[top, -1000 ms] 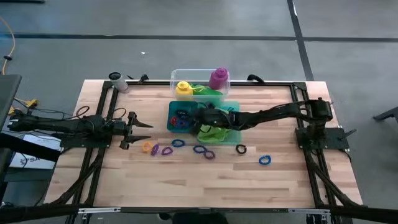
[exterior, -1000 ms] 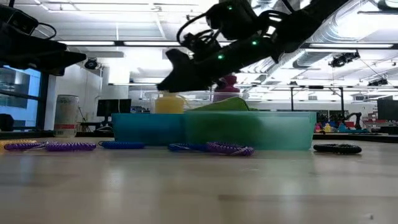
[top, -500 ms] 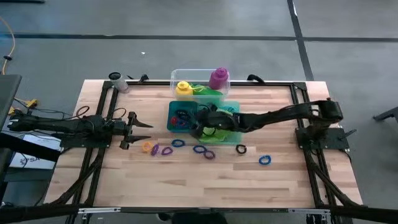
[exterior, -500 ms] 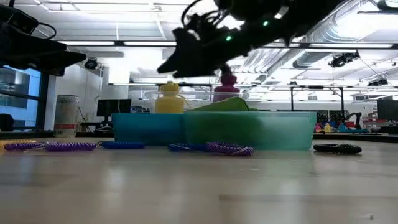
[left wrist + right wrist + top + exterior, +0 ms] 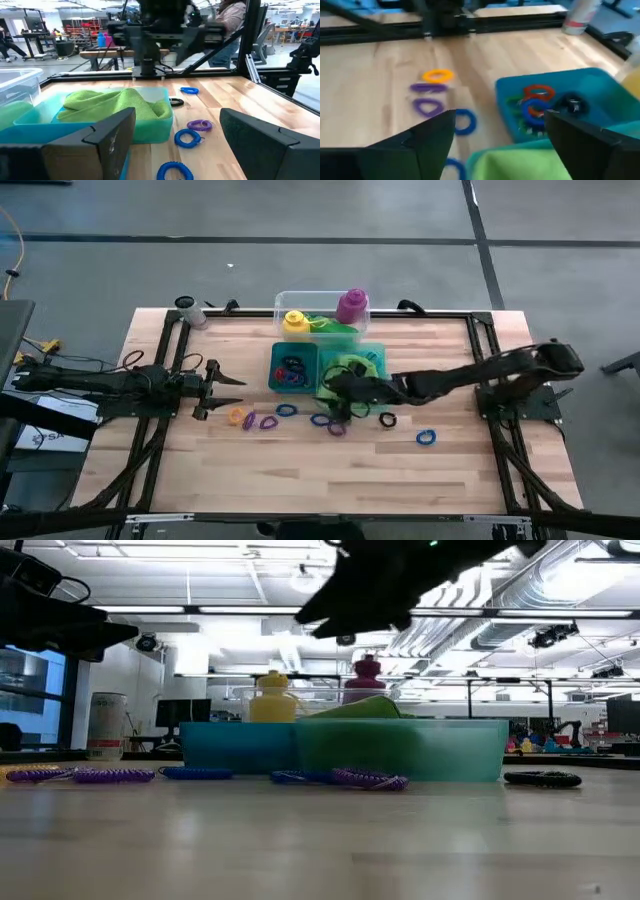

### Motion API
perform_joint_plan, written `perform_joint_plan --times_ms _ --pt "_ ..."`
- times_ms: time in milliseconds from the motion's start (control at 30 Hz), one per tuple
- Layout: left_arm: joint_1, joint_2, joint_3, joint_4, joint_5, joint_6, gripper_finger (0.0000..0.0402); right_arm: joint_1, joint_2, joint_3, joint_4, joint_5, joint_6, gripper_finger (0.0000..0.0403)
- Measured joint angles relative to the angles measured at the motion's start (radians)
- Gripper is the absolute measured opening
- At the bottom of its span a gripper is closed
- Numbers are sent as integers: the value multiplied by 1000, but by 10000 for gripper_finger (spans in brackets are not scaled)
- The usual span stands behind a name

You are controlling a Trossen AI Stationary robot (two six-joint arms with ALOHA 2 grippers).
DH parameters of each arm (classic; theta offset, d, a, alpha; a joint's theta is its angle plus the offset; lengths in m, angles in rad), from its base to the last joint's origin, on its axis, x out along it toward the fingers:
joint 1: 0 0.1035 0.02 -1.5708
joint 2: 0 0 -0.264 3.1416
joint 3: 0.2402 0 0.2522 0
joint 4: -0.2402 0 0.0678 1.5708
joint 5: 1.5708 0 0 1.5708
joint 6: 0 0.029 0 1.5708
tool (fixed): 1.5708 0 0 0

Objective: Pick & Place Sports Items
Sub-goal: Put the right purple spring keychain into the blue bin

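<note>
The right gripper (image 5: 335, 402) hangs with fingers apart and empty above the near edge of the teal two-part plastic tray (image 5: 276, 382), over the lime-green soft cloth (image 5: 352, 367) in its right compartment. Small coiled rings (image 5: 291, 371) fill the left compartment; more rings (image 5: 286, 411) lie loose on the wooden desk (image 5: 300, 470). A small yellow bottle (image 5: 294, 323) and a small purple bottle (image 5: 351, 306) stand in the clear plastic tub (image 5: 283, 302). The left gripper (image 5: 225, 391) waits at the desk's left, fingers apart.
</note>
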Motion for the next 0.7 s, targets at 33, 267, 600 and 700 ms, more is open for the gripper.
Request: perform_joint_plan --times_ms 33,267,600,700 --pt "0 0 0 0 0 0 236 14 -3 0 -6 0 0 245" --pt "0 0 0 0 0 0 236 96 3 1 -53 -35 5 245" --pt "0 0 0 0 0 0 236 111 94 1 -72 -182 105 245" --pt "0 0 0 0 0 0 236 111 126 1 -67 -186 106 245"
